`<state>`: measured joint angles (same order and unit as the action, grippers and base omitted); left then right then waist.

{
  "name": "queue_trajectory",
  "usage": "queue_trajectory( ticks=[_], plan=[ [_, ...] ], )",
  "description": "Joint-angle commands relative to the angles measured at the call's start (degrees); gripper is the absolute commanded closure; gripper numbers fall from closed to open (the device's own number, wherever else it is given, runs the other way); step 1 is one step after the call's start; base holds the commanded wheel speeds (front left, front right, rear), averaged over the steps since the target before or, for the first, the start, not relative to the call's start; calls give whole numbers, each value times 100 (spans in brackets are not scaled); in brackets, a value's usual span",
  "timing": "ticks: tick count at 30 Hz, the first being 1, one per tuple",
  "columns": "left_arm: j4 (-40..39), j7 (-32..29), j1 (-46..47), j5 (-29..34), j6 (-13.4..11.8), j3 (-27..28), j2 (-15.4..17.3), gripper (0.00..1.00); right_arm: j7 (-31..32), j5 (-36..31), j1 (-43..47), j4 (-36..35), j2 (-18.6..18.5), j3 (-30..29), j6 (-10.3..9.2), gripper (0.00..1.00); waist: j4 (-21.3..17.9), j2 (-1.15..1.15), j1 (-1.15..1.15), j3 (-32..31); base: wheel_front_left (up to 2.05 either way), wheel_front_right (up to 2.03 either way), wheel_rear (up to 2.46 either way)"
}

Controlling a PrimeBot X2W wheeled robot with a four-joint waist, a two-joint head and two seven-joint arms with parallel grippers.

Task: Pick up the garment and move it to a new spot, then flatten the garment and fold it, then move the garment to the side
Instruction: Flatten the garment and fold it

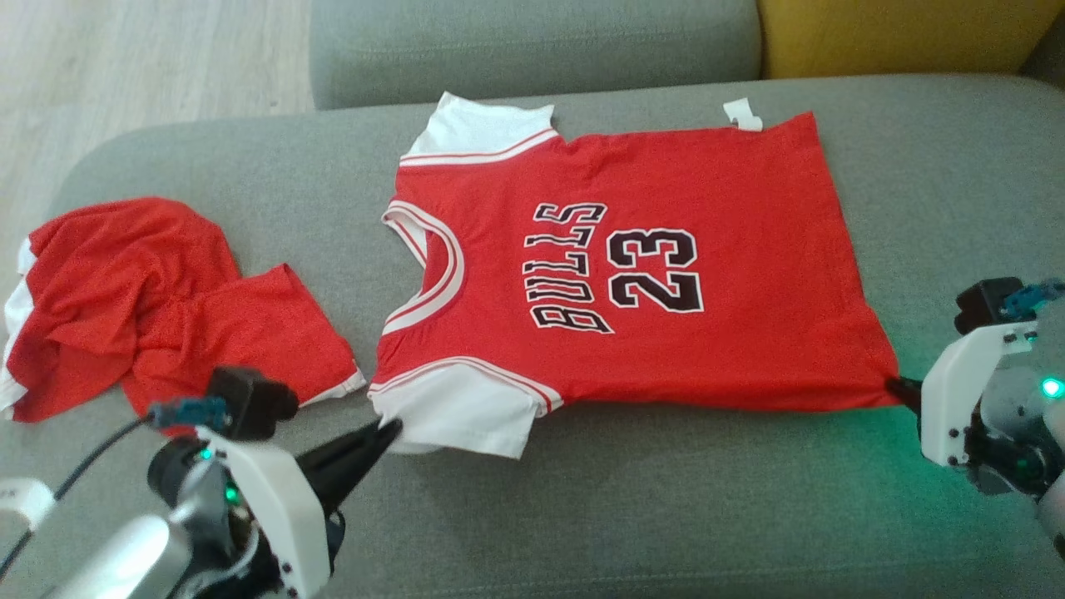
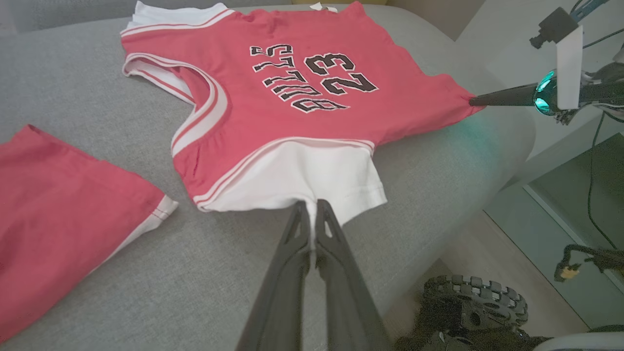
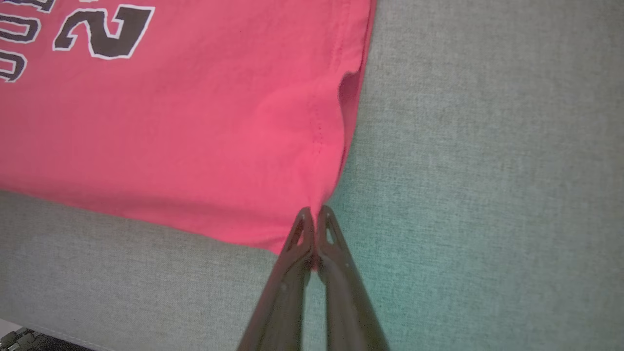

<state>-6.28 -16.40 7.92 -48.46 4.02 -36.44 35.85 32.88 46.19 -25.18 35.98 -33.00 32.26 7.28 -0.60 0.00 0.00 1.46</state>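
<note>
Jersey [image 1: 632, 274] lies flat between our left gripper [image 1: 391, 428], pinching its white sleeve [image 1: 466, 408], and right gripper [image 1: 894, 387], pinching its hem corner [image 1: 874, 366]. We judge folding remains.

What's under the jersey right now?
The jersey lies spread on the grey sofa seat, which shows all round it. The patch beneath the cloth is covered, so I cannot see whether anything else lies there.

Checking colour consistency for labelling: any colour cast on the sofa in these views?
Head view: green glow on the sofa beside the right tool; left wrist view: same green patch below the pinched jersey corner; right wrist view: sofa tinted green at right, jersey pinker than in head view.
</note>
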Motion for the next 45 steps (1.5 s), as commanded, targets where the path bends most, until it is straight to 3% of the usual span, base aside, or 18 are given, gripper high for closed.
queue_trajectory(
  ticks=[1, 24, 36, 37, 38, 39, 40, 45],
  plan=[
    [-188, 5, 485, 51, -2, 327, 192, 100, 19, -48, -116, -175, -180, -65, 21, 100, 4, 0, 0, 70, 0, 0, 0],
    [1268, 194, 2544, 337, 303, 284, -99, 100, 267, -1010, -1521, 196, 322, -886, 21, 100, 28, 0, 0, 1208, 0, 0, 0],
    [2187, 603, 3485, 476, 345, -299, -353, 100, 327, -1332, -1950, 534, 496, -828, 21, 100, 29, 0, 0, 1551, 0, 0, 0],
    [2276, 618, 3556, 412, 345, -328, -397, 100, 271, -1383, -2001, 542, 506, -833, 21, 55, 23, 0, 0, 1577, 0, 0, 0],
    [2375, 642, 3636, 370, 345, -344, -435, 100, 194, -1438, -2056, 574, 521, -869, 21, 0, 16, 0, 0, 1605, 0, 0, 0],
    [2490, 711, 3727, 382, 345, -337, -469, 58, 88, -1505, -2117, 592, 551, -900, 21, 0, 9, 0, 0, 1629, 0, 0, 0],
    [2619, 803, 3811, 400, 345, -316, -518, 0, -22, -1548, -2174, 631, 593, -961, 21, 0, 0, 0, 0, 1647, 0, 0, 0],
    [3113, 1211, 4062, 403, 265, -170, -794, 0, -675, -1722, -2380, 761, 812, -1264, 21, 0, -43, 0, 0, 1665, 0, 0, 0]
  ],
)
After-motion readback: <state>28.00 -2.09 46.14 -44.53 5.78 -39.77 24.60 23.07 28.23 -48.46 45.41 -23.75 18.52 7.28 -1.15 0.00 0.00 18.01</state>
